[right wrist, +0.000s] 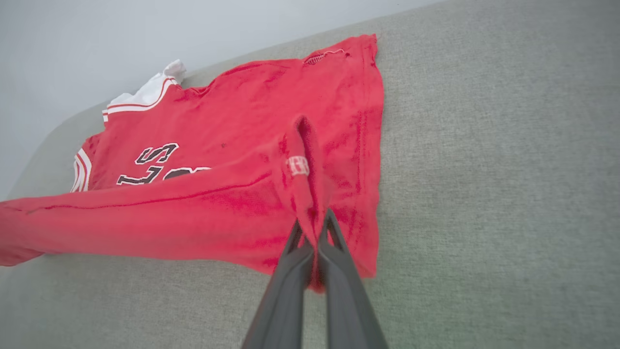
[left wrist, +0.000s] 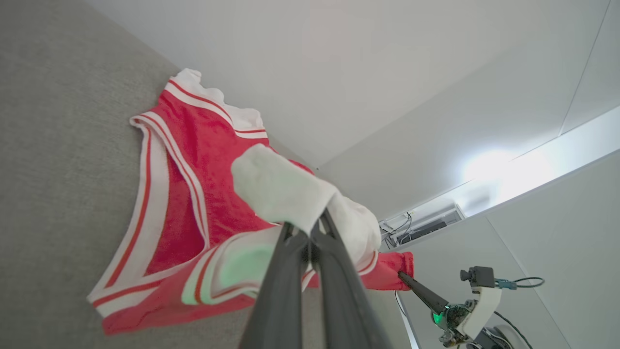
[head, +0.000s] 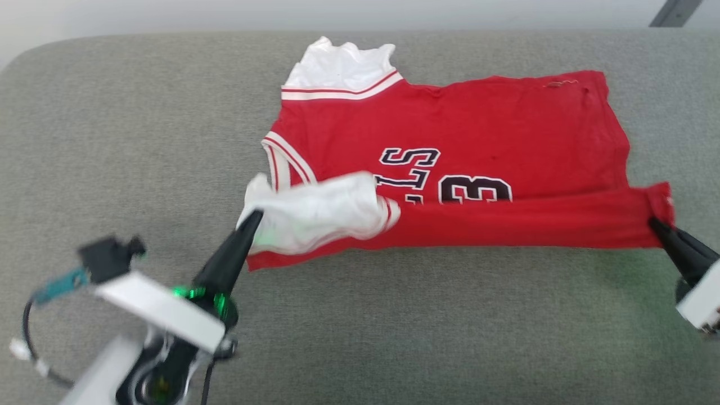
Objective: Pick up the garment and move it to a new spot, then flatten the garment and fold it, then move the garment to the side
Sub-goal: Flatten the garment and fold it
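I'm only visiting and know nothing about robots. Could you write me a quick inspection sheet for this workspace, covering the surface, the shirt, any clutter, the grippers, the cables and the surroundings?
Surface: grey fabric surface, cushioned, with a rounded far-left corner.
Job's things: garment, red with white sleeves and dark lettering. It lies spread out, with its near edge held between the two grippers.
Clutter: nothing seen.
Grippers: left gripper shut on the white sleeve; right gripper shut on the red corner.
Cables: black cable looping beside the left arm's wrist.
Surroundings: pale wall behind the surface.
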